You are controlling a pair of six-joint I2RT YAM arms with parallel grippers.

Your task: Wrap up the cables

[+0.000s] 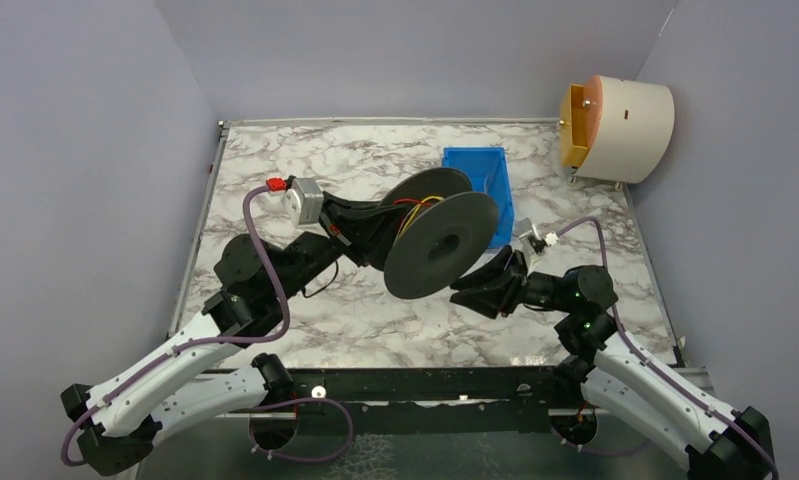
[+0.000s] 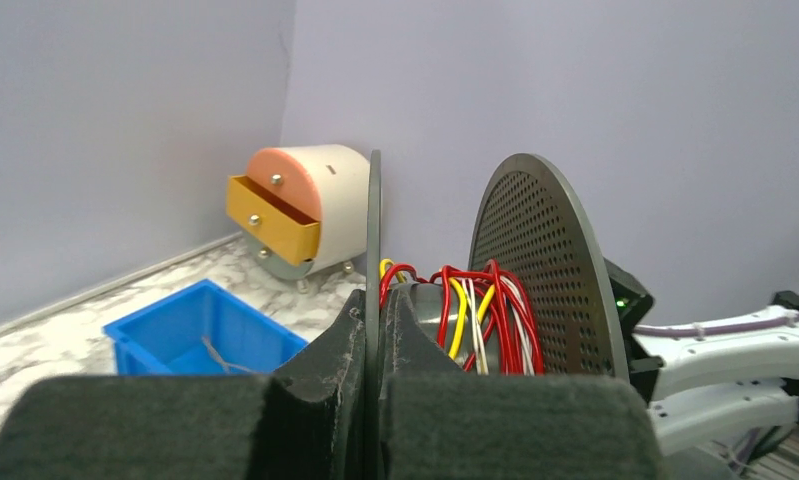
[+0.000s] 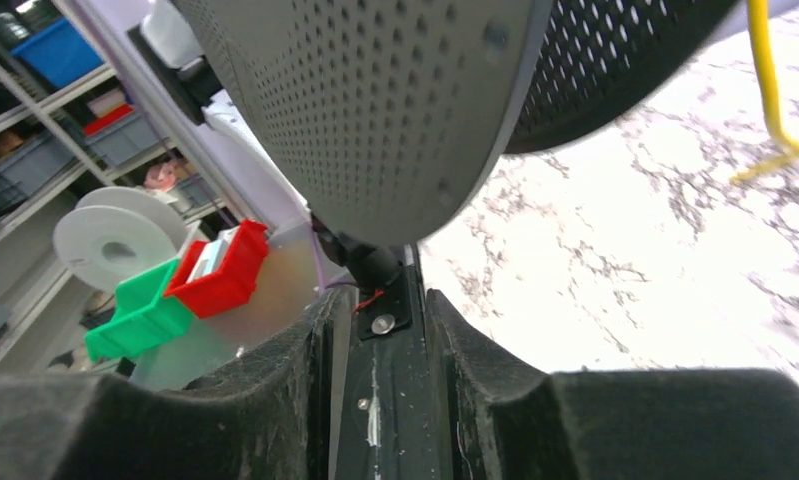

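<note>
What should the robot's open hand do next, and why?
Probably move the open right gripper toward the loose yellow cable dangling beside the black perforated spool and pinch it. The left gripper is shut on the spool's rim, and that cable end isn't wound yet.

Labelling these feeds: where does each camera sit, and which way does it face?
Top external: above, behind the robot, looking down at the table; left arm, right arm show.
Left wrist: faces the drawer box past the left gripper, shut on the spool.
Right wrist: looks up under the spool, right gripper open.
Shared: the spool, in all three.
</note>
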